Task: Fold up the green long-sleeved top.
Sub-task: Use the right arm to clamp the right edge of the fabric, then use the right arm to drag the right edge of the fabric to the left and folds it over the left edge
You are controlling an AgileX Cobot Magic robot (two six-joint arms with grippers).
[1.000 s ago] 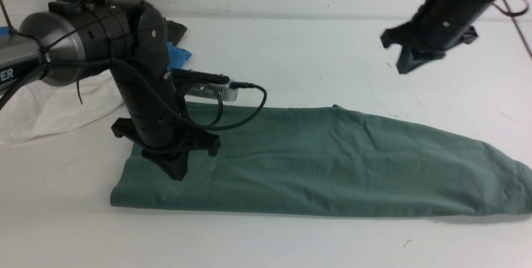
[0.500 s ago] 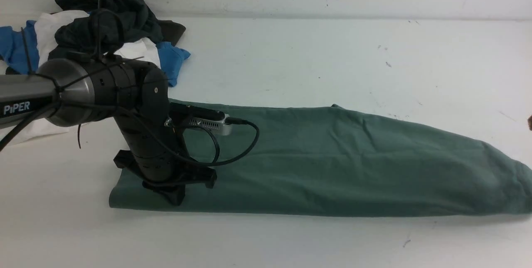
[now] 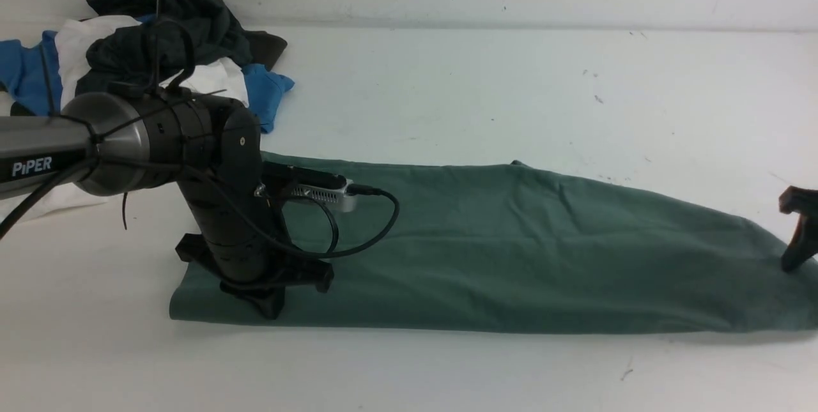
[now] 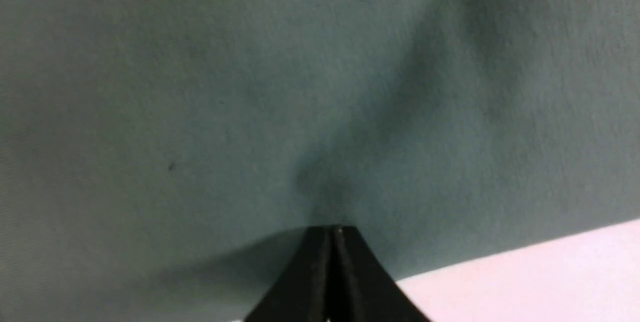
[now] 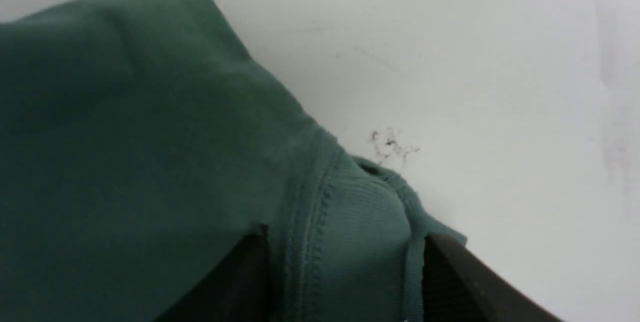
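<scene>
On table (image 3: 447,92): long-sleeved top (image 3: 511,252), spread sideways.
One end under left gripper (image 3: 271,305), clothes pile (image 3: 166,41) behind it; other end's ribbed band (image 5: 360,227) between fingers (image 5: 247,277) of right gripper (image 5: 345,292).

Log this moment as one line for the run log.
stage: folding green long-sleeved top | left pincer: shut, tip pressed on its left end | right pincer: open, astride ribbed cuff
</scene>
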